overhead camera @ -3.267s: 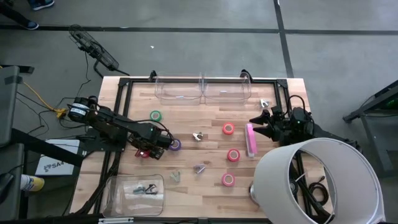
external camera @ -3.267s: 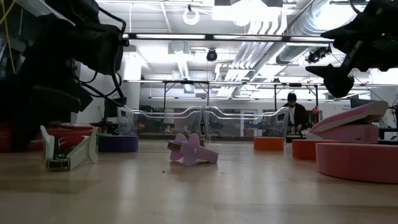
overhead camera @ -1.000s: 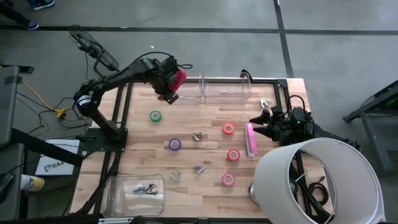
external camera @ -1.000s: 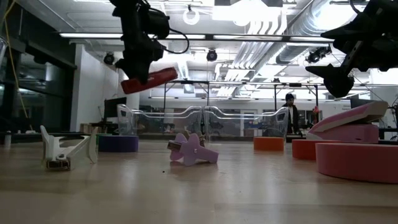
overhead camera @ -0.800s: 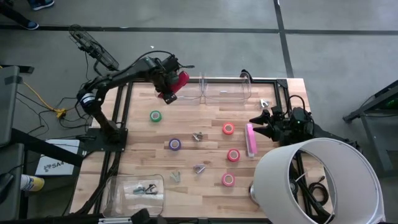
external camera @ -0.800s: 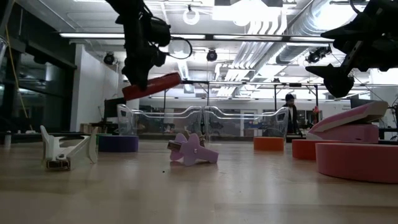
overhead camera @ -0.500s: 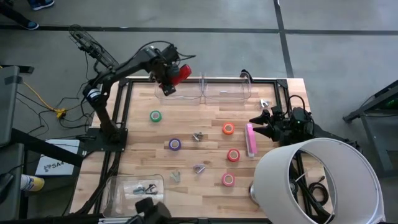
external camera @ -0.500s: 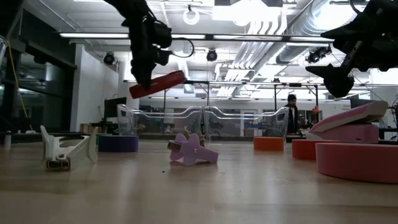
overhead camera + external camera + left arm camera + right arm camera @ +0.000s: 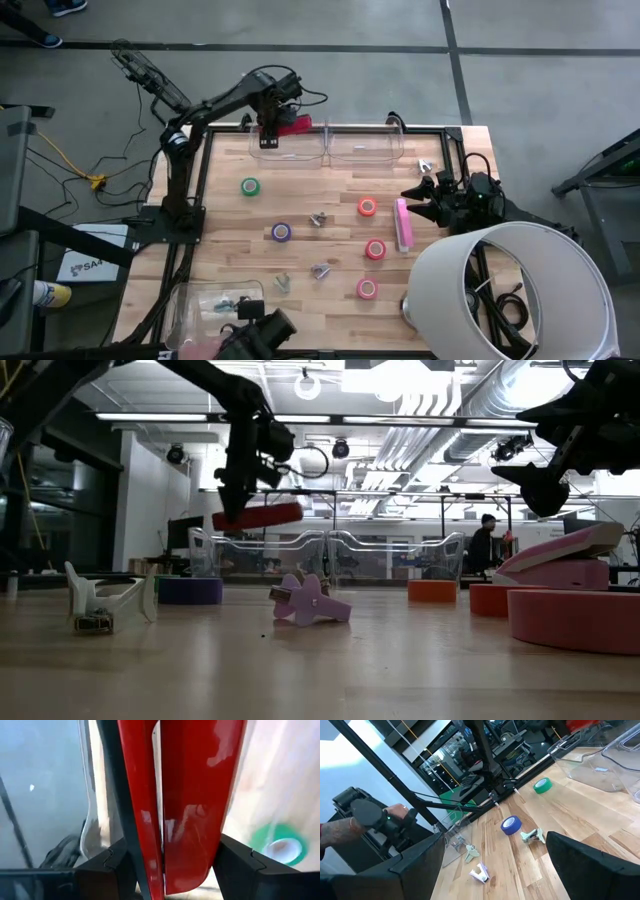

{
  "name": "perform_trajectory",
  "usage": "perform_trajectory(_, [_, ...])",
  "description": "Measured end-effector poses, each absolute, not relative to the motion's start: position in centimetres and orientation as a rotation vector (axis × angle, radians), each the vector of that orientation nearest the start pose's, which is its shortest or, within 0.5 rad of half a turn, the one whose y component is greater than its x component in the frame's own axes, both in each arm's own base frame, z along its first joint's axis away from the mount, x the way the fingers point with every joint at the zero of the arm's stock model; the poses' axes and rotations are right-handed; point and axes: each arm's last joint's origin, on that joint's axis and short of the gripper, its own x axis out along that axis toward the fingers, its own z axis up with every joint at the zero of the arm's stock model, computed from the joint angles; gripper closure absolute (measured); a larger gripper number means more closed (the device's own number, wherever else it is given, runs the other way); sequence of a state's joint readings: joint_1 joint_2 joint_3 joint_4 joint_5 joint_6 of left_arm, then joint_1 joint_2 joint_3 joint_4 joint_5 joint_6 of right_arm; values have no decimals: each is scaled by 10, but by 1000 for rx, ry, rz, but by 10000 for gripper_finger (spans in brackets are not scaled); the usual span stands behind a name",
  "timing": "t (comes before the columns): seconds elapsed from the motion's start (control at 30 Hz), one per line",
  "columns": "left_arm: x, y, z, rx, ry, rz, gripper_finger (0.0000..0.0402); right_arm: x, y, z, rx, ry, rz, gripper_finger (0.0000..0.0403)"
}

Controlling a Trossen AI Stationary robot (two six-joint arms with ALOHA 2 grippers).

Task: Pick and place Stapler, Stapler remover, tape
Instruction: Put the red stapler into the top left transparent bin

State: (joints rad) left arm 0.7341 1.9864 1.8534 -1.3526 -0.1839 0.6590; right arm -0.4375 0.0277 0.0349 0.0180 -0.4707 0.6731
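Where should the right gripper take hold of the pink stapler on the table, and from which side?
Judging by its pose, grip the pink stapler across its narrow width near mid-length, coming straight down from above. It lies flat, long and slim, with tape rolls beside it, so closing across the short sides looks safest. The right gripper waits open nearby.

The desk [image 9: 330, 215] is pale wood planks in a dark frame. Two clear bins [image 9: 325, 145] stand side by side at its far edge, and another clear tub [image 9: 205, 300] sits at the near left corner. On the wood lie a green tape roll [image 9: 250, 186], a purple one [image 9: 281, 232], three red-pink rolls [image 9: 367, 207], a pink stapler [image 9: 403, 225] and small staple removers [image 9: 320, 270].
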Motion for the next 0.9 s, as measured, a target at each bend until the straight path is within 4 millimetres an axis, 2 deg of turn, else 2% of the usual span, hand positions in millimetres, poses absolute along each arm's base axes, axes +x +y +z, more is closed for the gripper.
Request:
perform_trajectory(0.2, [290,264,262,100,1656,192,204,91,-28,175,662,-11,39,63])
perform_trajectory(0.47, [298,266,260,131,1608,206,204,91,-28,175,662,-10,40,63])
perform_trajectory(0.9, [307,273,230,138,1678,162,204,91,-28,175,662,-10,39,63])
